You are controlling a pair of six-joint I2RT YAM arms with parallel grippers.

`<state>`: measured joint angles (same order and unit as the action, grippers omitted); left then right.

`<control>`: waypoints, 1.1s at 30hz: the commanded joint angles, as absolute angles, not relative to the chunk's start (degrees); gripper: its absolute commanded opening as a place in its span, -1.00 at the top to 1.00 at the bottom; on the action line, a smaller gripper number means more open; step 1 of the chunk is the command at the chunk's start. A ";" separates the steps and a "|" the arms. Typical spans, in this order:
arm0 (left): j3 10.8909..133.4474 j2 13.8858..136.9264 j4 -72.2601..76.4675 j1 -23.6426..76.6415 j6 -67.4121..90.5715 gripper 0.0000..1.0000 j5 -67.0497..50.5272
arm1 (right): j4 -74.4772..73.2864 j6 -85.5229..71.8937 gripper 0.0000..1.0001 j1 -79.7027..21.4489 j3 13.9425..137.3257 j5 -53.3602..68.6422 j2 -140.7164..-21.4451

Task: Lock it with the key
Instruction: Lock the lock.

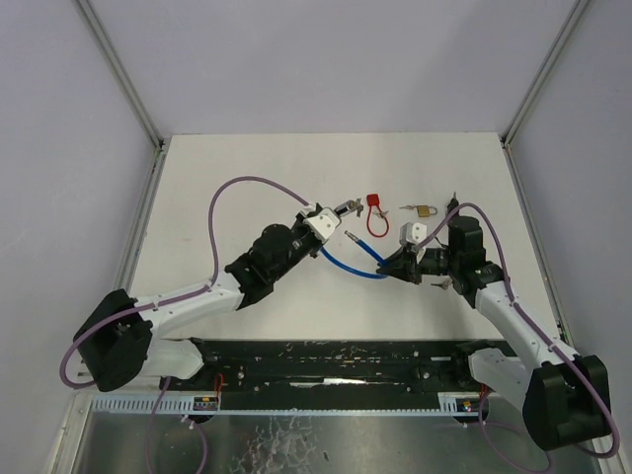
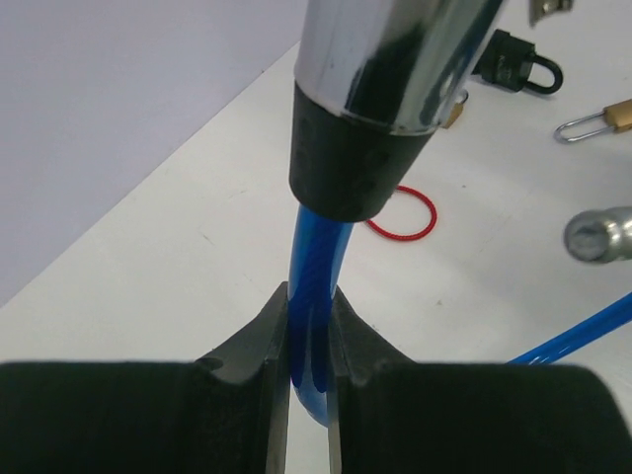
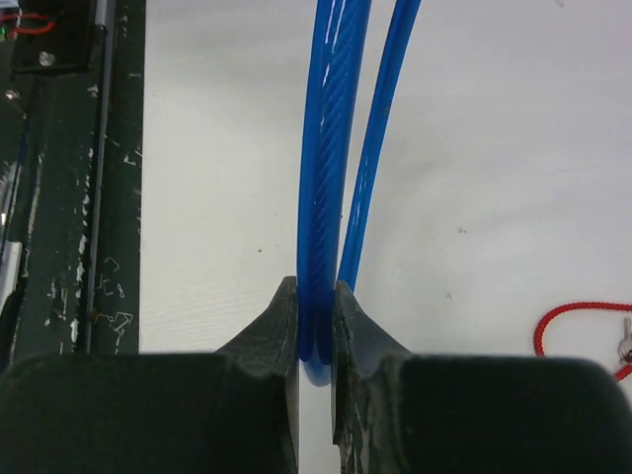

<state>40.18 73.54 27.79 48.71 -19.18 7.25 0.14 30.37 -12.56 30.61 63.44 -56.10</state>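
Note:
A blue cable lock (image 1: 348, 267) lies curved between my two grippers. My left gripper (image 1: 333, 220) is shut on the cable (image 2: 311, 286) just below its chrome lock barrel with a black collar (image 2: 395, 79), holding that end up. My right gripper (image 1: 393, 265) is shut on the cable (image 3: 321, 197) near its other stretch. The cable's free metal pin end (image 1: 349, 236) points toward the barrel and also shows in the left wrist view (image 2: 598, 235). A red key tag (image 1: 374, 201) on a red cord loop (image 2: 410, 212) lies on the table just beyond the barrel.
A brass padlock (image 1: 425, 210) lies right of the red tag and shows in the left wrist view (image 2: 604, 118). A black padlock (image 2: 518, 64) lies further back. The red cord (image 3: 573, 321) edges into the right wrist view. The black base rail (image 3: 69, 178) runs along the near edge.

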 commanded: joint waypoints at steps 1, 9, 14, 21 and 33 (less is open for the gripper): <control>38.70 74.52 36.85 48.64 -24.48 0.99 9.75 | -1.41 37.70 1.00 -12.12 30.93 59.97 -58.84; 33.98 76.11 41.40 46.29 -21.25 0.99 4.48 | -0.93 34.22 1.00 -12.11 32.06 62.58 -58.60; 33.71 75.45 40.87 45.91 -19.48 1.00 2.25 | 1.97 30.33 1.00 -12.12 30.73 63.69 -56.31; 33.55 74.12 40.96 45.72 -15.94 0.99 0.58 | -0.25 28.60 1.00 -12.13 32.78 60.66 -57.79; 33.75 74.82 40.51 45.75 -13.44 0.99 -2.47 | 0.79 26.60 1.00 -11.97 32.70 60.58 -57.83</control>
<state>33.69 75.59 35.18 45.98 -14.66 0.05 -0.99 27.75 -12.53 30.57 61.98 -57.78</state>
